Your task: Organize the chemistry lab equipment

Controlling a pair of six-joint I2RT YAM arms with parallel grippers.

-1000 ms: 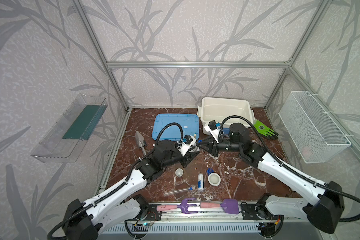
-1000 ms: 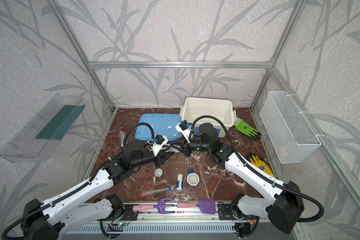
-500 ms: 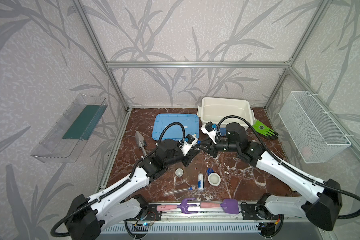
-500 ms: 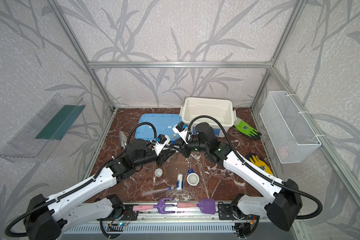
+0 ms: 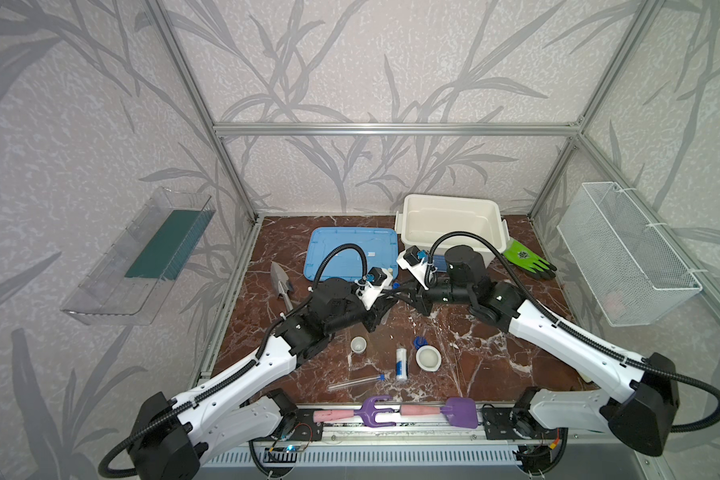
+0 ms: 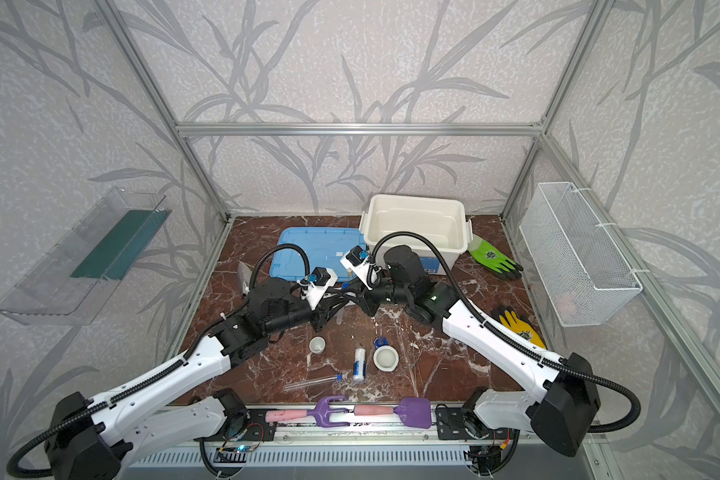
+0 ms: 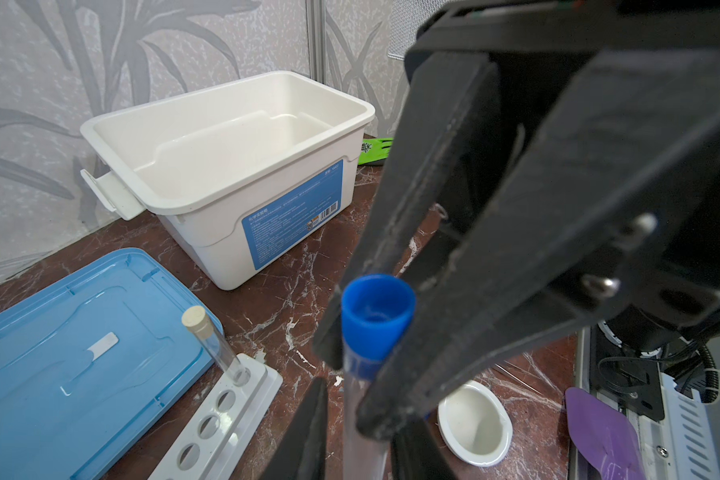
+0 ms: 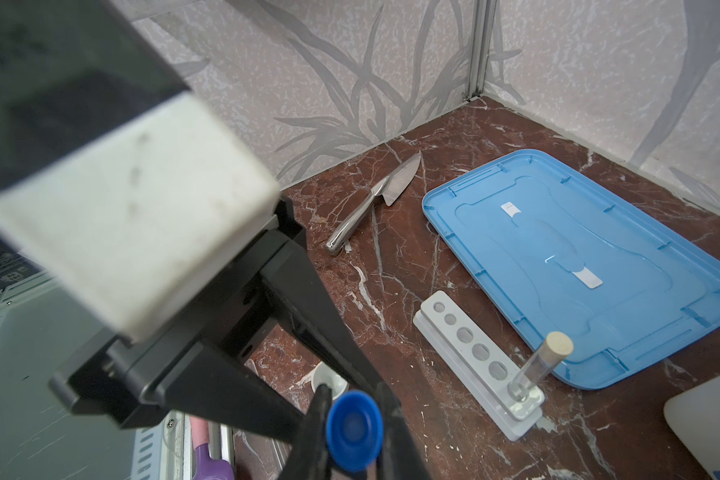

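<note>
Right claw (image 8: 353,411): clamped on the cap of a clear, slim blue-capped test tube (image 7: 377,316), held above the brown marbled counter (image 5: 474,374).
Left claw (image 7: 362,440): jaws close about its clear body; I cannot tell if they grip.
Handling: probably light, slick and breakable; hold it near the cap.
Count: three tubes: this one, a second blue-capped tube (image 5: 356,382) lying flat, and a cream-stoppered tube (image 7: 215,345) in the one white six-hole plastic rack (image 8: 474,357).

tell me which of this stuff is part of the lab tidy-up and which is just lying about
Lab job: held blue-capped test tube, loose test tube, rack, corked tube, small cup, bowl, blue piece, bottle.
Lying about: purple fork, purple trowel, metal trowel, green glove, yellow glove.
</note>
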